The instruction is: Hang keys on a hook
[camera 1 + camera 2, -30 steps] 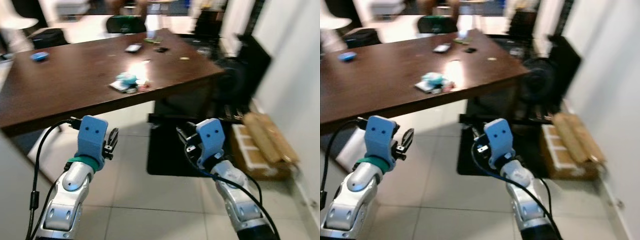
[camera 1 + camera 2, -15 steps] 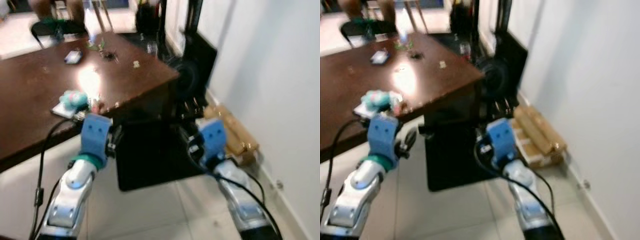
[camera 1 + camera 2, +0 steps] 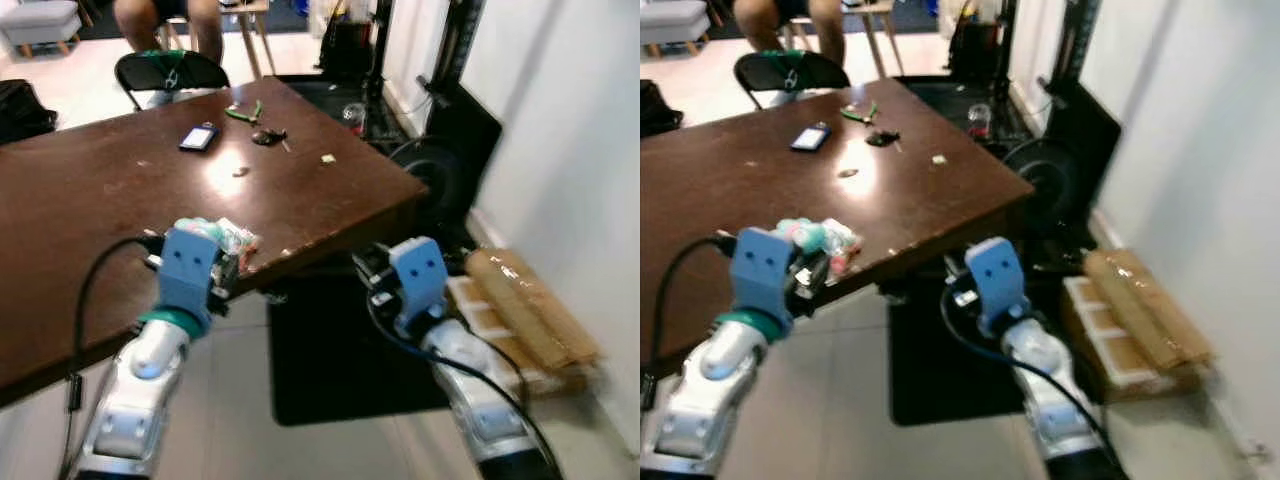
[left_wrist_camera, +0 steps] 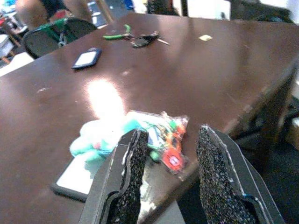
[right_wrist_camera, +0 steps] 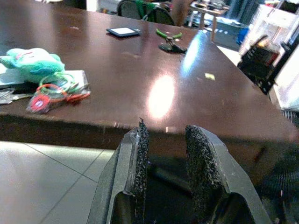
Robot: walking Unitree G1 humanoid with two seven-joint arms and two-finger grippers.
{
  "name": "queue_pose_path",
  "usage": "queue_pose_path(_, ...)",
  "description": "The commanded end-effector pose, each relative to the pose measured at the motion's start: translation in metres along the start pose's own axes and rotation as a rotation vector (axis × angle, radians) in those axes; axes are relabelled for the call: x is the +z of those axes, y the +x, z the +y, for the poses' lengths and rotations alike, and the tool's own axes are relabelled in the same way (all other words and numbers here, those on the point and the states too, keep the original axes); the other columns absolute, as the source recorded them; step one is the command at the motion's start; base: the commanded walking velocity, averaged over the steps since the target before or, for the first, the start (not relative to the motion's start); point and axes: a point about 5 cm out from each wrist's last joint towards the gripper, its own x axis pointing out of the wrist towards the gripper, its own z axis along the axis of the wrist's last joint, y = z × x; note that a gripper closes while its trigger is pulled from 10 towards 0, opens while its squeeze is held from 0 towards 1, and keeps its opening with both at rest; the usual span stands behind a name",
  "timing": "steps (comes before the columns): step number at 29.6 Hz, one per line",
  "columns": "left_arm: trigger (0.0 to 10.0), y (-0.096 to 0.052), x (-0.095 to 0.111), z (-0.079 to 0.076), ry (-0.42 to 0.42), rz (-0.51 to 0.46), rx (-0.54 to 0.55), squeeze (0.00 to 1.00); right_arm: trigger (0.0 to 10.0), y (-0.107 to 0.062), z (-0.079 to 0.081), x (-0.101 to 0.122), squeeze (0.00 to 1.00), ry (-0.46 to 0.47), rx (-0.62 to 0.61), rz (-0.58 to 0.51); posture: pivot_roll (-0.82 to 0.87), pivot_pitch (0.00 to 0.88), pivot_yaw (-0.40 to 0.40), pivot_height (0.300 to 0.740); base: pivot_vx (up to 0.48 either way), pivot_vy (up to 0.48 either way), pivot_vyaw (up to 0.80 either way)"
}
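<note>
Keys most likely in the bundle at the near edge of the brown table, just right of the left arm: teal plush toy, red round tag, orange and green cords, the toy lying on a flat white card. Metal keys themselves too blurred to pick out. Farther along the table, a small dark bunch beside something green-handled; possibly keys too, cannot tell. A badge holder just left of that.

Left gripper raised at the table edge, fingers spread apart and empty, aimed at the bundle and well above it. Right gripper held in front of the table edge to the right, fingers apart with a narrow gap, holding nothing.

Judged step: the approach, before any pickup. Next: lower the left gripper onto the bundle, straddle the cords or the tag rather than the soft toy, close, lift clear of the card.

Where the hook is cannot be told from here. Far off, a black chair and a seated person's legs, cut off above. Right, by the wall, cardboard packing; dark gear behind it hard to make out
</note>
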Motion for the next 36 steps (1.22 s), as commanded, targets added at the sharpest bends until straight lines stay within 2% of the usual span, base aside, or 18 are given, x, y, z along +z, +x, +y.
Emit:
queue_pose_path(1, 10.0, -0.003, -0.006, 0.005, 0.013, 0.024, 0.018, 0.00, 10.0, 0.002, 0.004, 0.001, 0.00, 0.024, 0.006, -0.008, -0.13, 0.027, 0.114, 0.740, 0.480, 0.000, 0.00)
queue_pose_path(16, 10.0, -0.003, -0.006, 0.005, 0.012, 0.026, 0.020, 0.00, 10.0, 0.001, 0.004, 0.002, 0.00, 0.040, 0.003, -0.013, -0.13, 0.030, 0.116, 0.740, 0.463, 0.000, 0.00)
queue_pose_path(22, 10.0, -0.003, -0.006, 0.006, 0.004, 0.032, 0.026, 0.00, 10.0, 0.001, 0.004, 0.002, 0.00, 0.045, 0.000, -0.015, -0.12, 0.030, 0.117, 0.740, 0.057, 0.000, 0.00)
queue_pose_path(23, 10.0, -0.003, -0.005, 0.003, 0.009, 0.027, -0.022, 0.00, 10.0, 0.002, 0.004, 0.002, 0.00, 0.046, 0.000, -0.016, -0.12, 0.029, 0.118, 0.740, 0.000, 0.000, 0.00)
queue_pose_path(24, 10.0, -0.003, -0.005, 0.003, 0.009, 0.027, -0.022, 0.00, 10.0, 0.002, 0.004, 0.002, 0.00, 0.046, 0.000, -0.016, -0.12, 0.029, 0.118, 0.740, 0.000, 0.000, 0.00)
queue_pose_path(25, 10.0, -0.005, -0.004, 0.000, 0.042, 0.019, -0.086, 0.00, 10.0, 0.002, 0.004, 0.001, 0.00, 0.046, 0.003, -0.012, -0.12, 0.028, 0.118, 0.740, 0.000, 0.000, 0.00)
queue_pose_path(27, 10.0, -0.005, -0.004, 0.000, 0.042, 0.019, -0.086, 0.00, 10.0, 0.002, 0.004, 0.001, 0.00, 0.046, 0.003, -0.012, -0.12, 0.028, 0.118, 0.740, 0.000, 0.000, 0.00)
queue_pose_path(29, 10.0, -0.011, -0.004, -0.009, 0.078, 0.018, -0.219, 0.00, 10.0, 0.004, 0.006, 0.001, 0.00, 0.018, 0.054, 0.012, -0.11, 0.022, 0.118, 0.740, 0.000, 0.000, 0.00)
queue_pose_path(31, 10.0, -0.011, -0.004, -0.009, 0.078, 0.018, -0.219, 0.00, 10.0, 0.004, 0.006, 0.001, 0.00, 0.018, 0.054, 0.012, -0.11, 0.022, 0.118, 0.740, 0.000, 0.000, 0.00)
queue_pose_path(32, 10.0, -0.014, -0.003, -0.013, 0.071, 0.016, -0.260, 0.00, 10.0, 0.006, 0.009, 0.001, 0.00, -0.018, 0.106, 0.027, -0.10, 0.017, 0.104, 0.740, 0.000, 0.000, 0.00)
queue_pose_path(33, 10.0, -0.014, -0.003, -0.013, 0.071, 0.016, -0.260, 0.00, 10.0, 0.006, 0.009, 0.001, 0.00, -0.018, 0.106, 0.027, -0.10, 0.017, 0.104, 0.740, 0.000, 0.000, 0.00)
queue_pose_path(34, 10.0, -0.016, -0.002, -0.017, 0.042, 0.011, -0.270, 0.00, 10.0, 0.008, 0.011, 0.003, 0.00, -0.057, 0.158, 0.034, -0.10, 0.016, 0.084, 0.740, 0.000, 0.000, 0.00)
queue_pose_path(36, 10.0, -0.016, -0.002, -0.017, 0.042, 0.011, -0.270, 0.00, 10.0, 0.008, 0.011, 0.003, 0.00, -0.057, 0.158, 0.034, -0.10, 0.016, 0.084, 0.740, 0.000, 0.000, 0.00)
